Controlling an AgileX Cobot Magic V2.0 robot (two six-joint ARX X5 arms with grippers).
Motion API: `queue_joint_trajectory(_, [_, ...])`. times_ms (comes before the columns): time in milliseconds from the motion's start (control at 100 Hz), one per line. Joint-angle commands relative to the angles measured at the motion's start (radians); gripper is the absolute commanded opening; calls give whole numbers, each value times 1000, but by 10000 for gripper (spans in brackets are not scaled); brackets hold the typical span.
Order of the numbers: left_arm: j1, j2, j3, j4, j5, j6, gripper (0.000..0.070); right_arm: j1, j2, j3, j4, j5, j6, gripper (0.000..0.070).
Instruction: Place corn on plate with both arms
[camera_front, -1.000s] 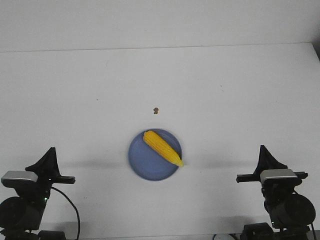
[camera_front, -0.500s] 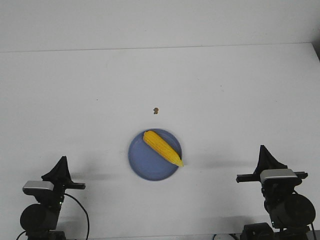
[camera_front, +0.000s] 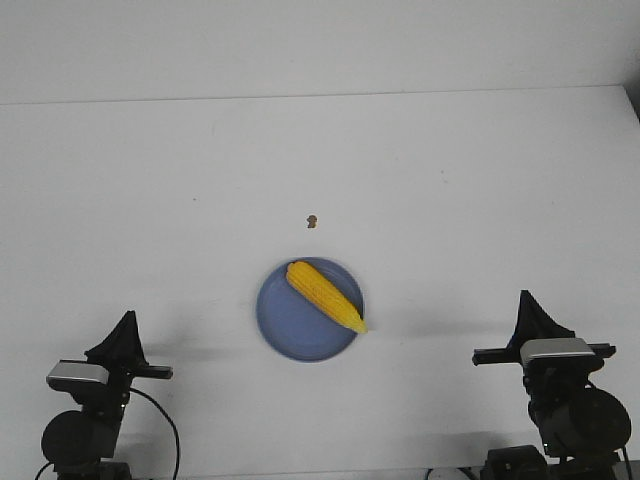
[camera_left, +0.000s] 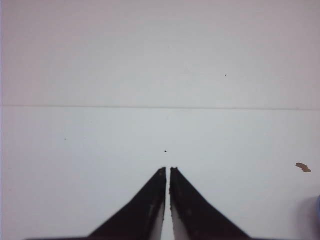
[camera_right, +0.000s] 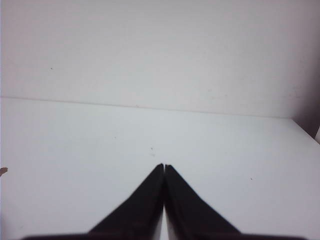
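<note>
The yellow corn (camera_front: 325, 296) lies slantwise on the blue plate (camera_front: 290, 325) in the middle of the white table, its pointed end over the plate's right rim. My left gripper (camera_front: 128, 318) is shut and empty at the near left, well apart from the plate. In the left wrist view the left gripper (camera_left: 167, 169) shows a hairline slit between its tips, and a sliver of the plate (camera_left: 318, 206) shows at the edge. My right gripper (camera_front: 524, 296) is shut and empty at the near right; the right wrist view shows it (camera_right: 164, 165) over bare table.
A tiny brown speck (camera_front: 312, 221) lies on the table just beyond the plate; it also shows in the left wrist view (camera_left: 302, 167). The table's far edge meets a white wall (camera_front: 320, 50). The table's right edge (camera_right: 306, 131) shows in the right wrist view.
My left arm came down and shifted a little right, then settled. The right arm, corn and plate have not moved.
</note>
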Motion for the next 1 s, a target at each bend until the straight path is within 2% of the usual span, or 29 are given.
queue_joint_trajectory(0, [0, -1, -20, 10, -1, -2, 12, 1, 3, 8, 13, 0, 13, 7])
queue_joint_trajectory(800, [0, -1, -20, 9, 0, -2, 12, 1, 3, 4, 18, 1, 13, 7])
queue_joint_trajectory(990, [0, -1, -20, 9, 0, -2, 12, -3, -50, -50, 50, 7, -20, 7])
